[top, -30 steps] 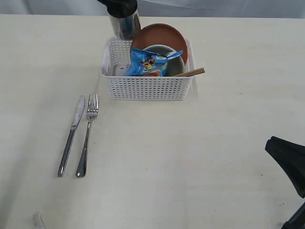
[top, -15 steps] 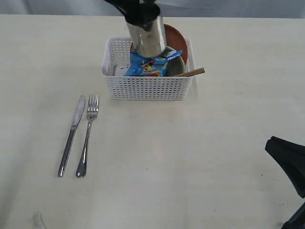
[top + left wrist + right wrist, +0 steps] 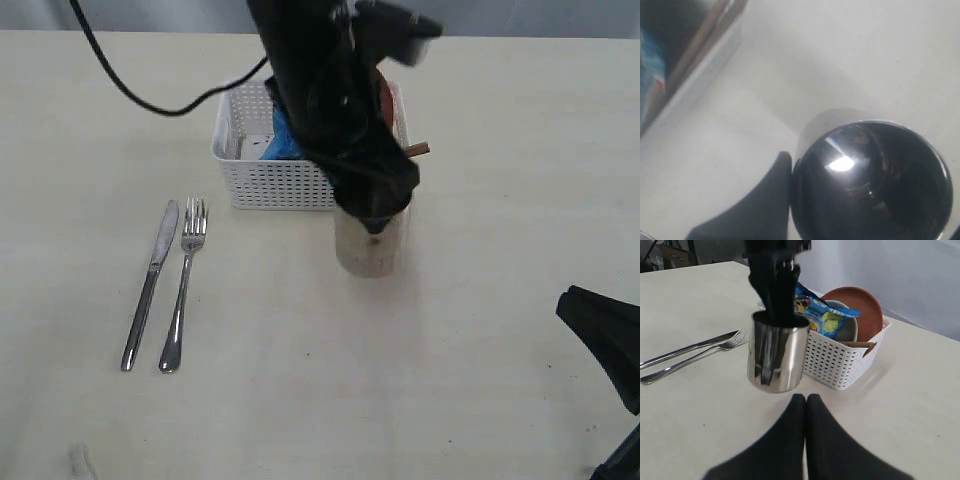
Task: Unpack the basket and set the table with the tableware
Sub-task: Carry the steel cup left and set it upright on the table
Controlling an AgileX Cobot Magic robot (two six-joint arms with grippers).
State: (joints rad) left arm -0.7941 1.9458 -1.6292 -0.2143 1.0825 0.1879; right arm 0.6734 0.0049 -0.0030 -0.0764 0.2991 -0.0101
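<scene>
My left gripper [image 3: 372, 222] is shut on the steel cup [image 3: 369, 248], holding it upright by the rim, low over the table [image 3: 480, 300] in front of the white basket [image 3: 270, 182]. One finger [image 3: 765, 200] presses the outside of the cup [image 3: 870, 185]; the cup [image 3: 775, 352] does not touch the table. The basket [image 3: 845, 365] holds the reddish-brown plate [image 3: 857, 305], pale bowl [image 3: 846, 329] and chopsticks [image 3: 857, 344]. Knife [image 3: 150, 285] and fork [image 3: 182, 290] lie side by side at left. My right gripper [image 3: 805, 399] is shut and empty at the front right.
A blue crisp bag [image 3: 822, 312] lies on top of the things in the basket. The left arm [image 3: 320, 90] reaches over the basket and hides much of its right part in the exterior view. The right gripper [image 3: 600, 340] sits at the lower right corner.
The left arm has carried the steel cup from above the basket forward and a little down, still in the air just in front of the basket's right end. The right gripper has not moved.
</scene>
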